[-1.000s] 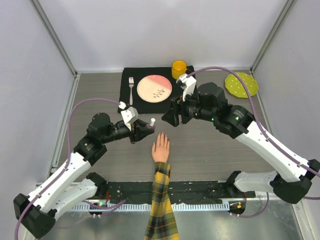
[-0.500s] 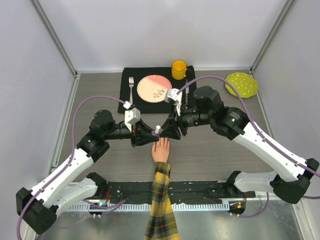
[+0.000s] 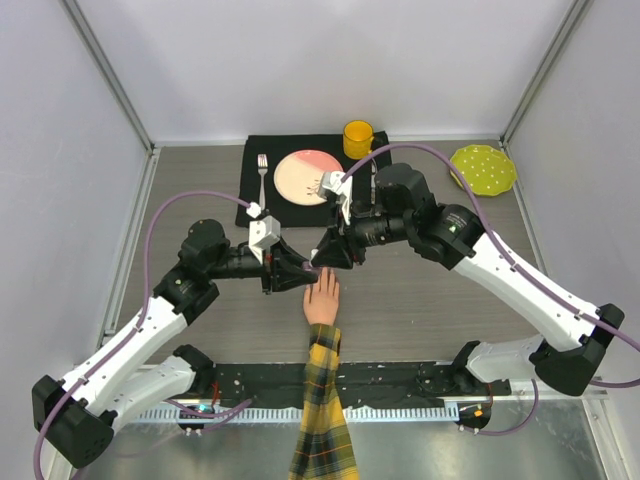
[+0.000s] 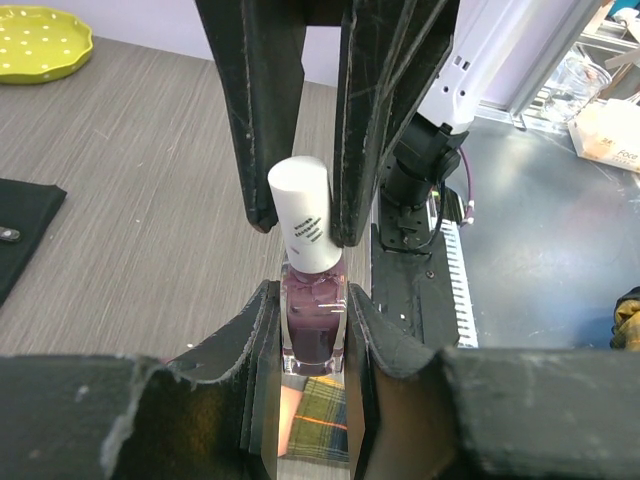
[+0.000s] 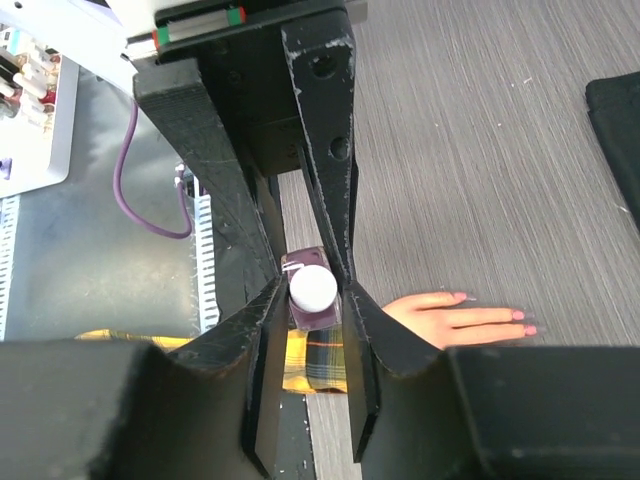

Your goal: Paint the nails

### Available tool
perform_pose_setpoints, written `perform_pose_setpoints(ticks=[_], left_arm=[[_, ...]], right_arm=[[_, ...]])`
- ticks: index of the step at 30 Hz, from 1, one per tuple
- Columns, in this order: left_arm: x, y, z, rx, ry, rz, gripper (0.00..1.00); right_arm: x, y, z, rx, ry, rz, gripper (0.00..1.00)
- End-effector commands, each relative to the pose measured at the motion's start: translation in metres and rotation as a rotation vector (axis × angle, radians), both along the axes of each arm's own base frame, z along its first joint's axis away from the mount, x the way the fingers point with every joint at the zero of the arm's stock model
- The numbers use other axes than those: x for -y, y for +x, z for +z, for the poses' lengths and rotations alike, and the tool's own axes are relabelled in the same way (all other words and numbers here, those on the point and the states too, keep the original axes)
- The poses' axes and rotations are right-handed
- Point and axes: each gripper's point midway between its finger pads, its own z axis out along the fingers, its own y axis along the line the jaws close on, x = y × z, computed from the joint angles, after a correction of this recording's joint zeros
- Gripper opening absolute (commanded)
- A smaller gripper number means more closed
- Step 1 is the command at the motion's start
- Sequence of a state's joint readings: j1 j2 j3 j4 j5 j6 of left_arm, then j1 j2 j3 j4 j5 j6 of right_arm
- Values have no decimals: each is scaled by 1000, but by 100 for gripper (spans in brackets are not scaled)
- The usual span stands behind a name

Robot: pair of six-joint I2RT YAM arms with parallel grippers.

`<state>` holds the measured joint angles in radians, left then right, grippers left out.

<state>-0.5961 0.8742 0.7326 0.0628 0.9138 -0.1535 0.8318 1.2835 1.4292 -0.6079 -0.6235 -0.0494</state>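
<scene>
the mannequin hand (image 3: 322, 296) lies palm down on the tabletop (image 3: 430, 310), close to the middle of the near edge, its fingers pointing toward the far edge and its plaid sleeve (image 3: 322, 410) running off the near edge. the nails (image 5: 518, 315) show as small pink tips in the right wrist view; from above they are too small to make out. just beyond the fingertips the two arms meet. the left jaws pinch the purple glass body of a small polish bottle (image 4: 313, 330), holding it upright. the right jaws stand close on either side of its white cap (image 4: 303, 212), but it is not possible to tell whether they actually press on it. by the far edge a black mat (image 3: 255, 205) carries a pink plate (image 3: 300, 178) and a fork (image 3: 263, 172), with a yellow cup (image 3: 357, 138) on its far right corner. a green dotted dish (image 3: 483, 168) sits near the far right corner.
</scene>
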Motion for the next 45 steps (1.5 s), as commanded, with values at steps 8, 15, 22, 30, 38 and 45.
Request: perform_pose_setpoints(ticks=[8, 15, 22, 30, 38, 45], left_arm=[[-1, 8, 27, 70, -36, 49, 0], [-1, 12, 27, 72, -34, 74, 0], [-4, 20, 29, 82, -37, 132, 0], [-20, 44, 37, 143, -71, 324, 0], [-72, 83, 53, 267, -128, 719, 0], [-73, 83, 52, 268, -138, 724, 0]], right_arm=[[-5, -4, 21, 27, 49, 36, 25], [-9, -7, 18, 14, 43, 46, 25], [-14, -10, 12, 2, 33, 64, 13], [-21, -11, 0, -34, 50, 22, 1], [-64, 14, 0, -35, 197, -551, 1], [-88, 12, -16, -86, 191, -791, 1]])
